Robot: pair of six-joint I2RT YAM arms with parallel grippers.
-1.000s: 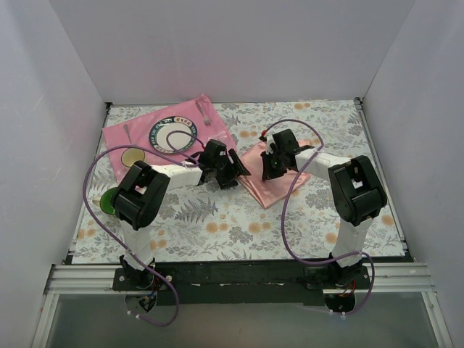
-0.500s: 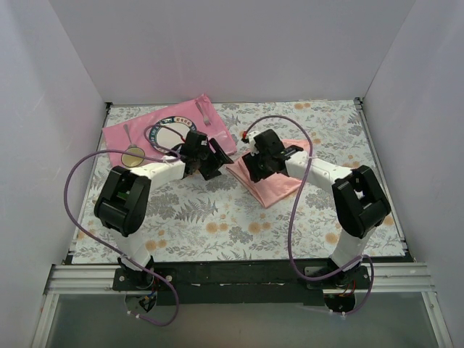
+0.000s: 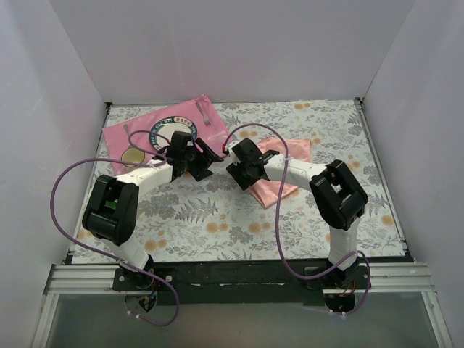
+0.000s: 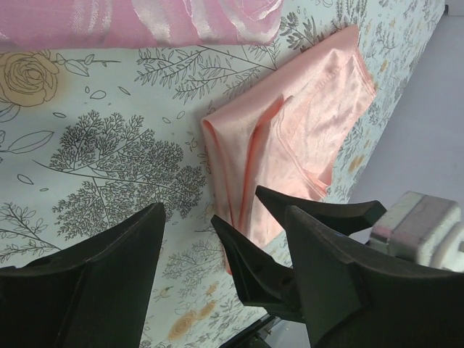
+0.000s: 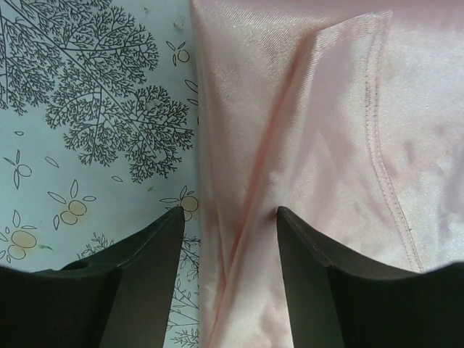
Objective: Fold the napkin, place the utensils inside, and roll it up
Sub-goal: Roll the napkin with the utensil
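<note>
The napkin (image 3: 286,163), pale salmon and shiny, lies folded on the floral tablecloth right of centre. My right gripper (image 3: 233,172) hovers at its left folded edge. In the right wrist view the gripper (image 5: 230,214) stands open, and the creased napkin (image 5: 326,130) lies flat between the fingers (image 5: 145,275), ungripped. My left gripper (image 3: 205,155) is just left of it, open and empty. In its wrist view the left gripper (image 4: 223,212) points at the napkin (image 4: 297,145). Thin utensils (image 3: 204,113) rest on the hot-pink mat (image 3: 116,138).
A round plate (image 3: 172,134) and a small gold disc (image 3: 134,154) sit on the mat at the back left. The two wrists are almost touching near the middle. White walls enclose the table on three sides. Purple cables loop off both arms.
My right gripper has opened and let go of the napkin, which still lies about where it was. Both grippers have shifted left, the left one also a little back.
</note>
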